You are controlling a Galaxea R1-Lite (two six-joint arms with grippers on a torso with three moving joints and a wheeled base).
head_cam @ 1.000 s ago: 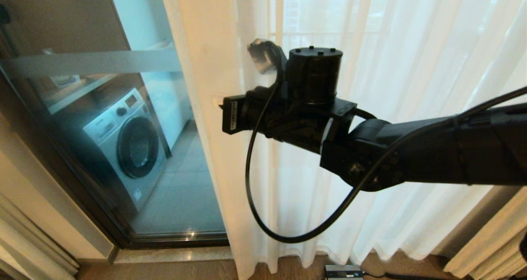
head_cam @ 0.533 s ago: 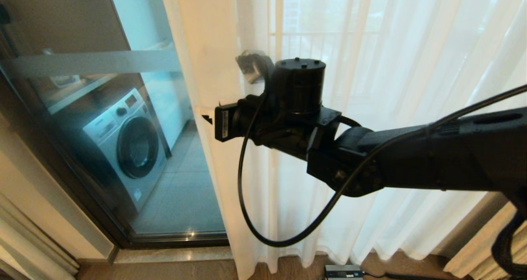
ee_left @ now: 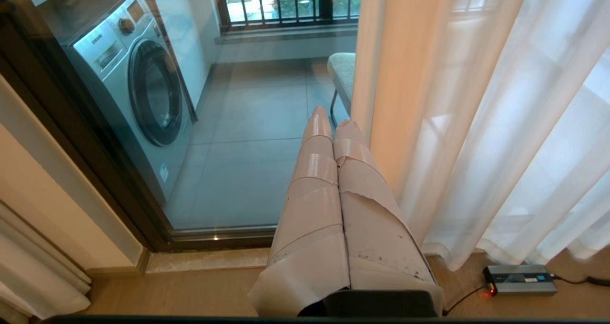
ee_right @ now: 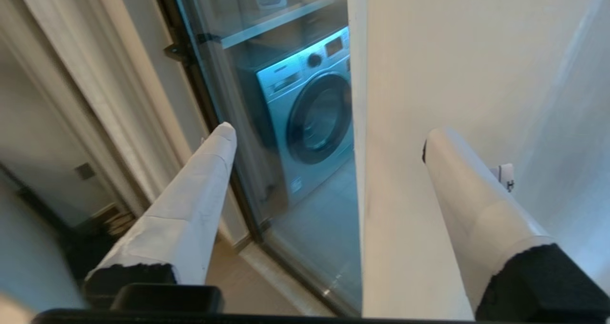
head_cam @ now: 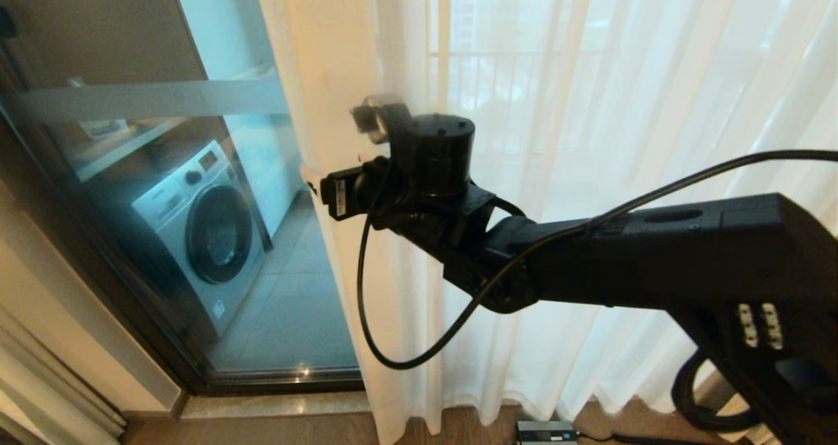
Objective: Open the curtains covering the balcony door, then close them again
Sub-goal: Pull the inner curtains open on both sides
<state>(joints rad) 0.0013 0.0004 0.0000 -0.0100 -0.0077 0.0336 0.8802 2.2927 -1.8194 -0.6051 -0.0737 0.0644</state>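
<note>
Now right claw (ee_right: 329, 138) spread, released curtains (ee_right: 429, 76).

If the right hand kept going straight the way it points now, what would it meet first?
Probably the cream curtain edge, which lies between the open right hand's fingers; just beyond it, the balcony door glass. Depth is uncertain.

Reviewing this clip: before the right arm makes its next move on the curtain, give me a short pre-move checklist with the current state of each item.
1. right gripper open: ok, its fingers stand wide apart in the right wrist view.
2. Curtain edge lined up between the fingers: ok, the cream edge runs through the gap.
3. Fabric free of the fingers: cannot tell, the far finger lies against the cloth.
4. left gripper out of the way: ok, shut, low, empty, apart from the curtains.
5. balcony door uncovered: not ok, only its left part shows glass.
6. Right arm's cable free of fabric: ok, it hangs in front.
</note>
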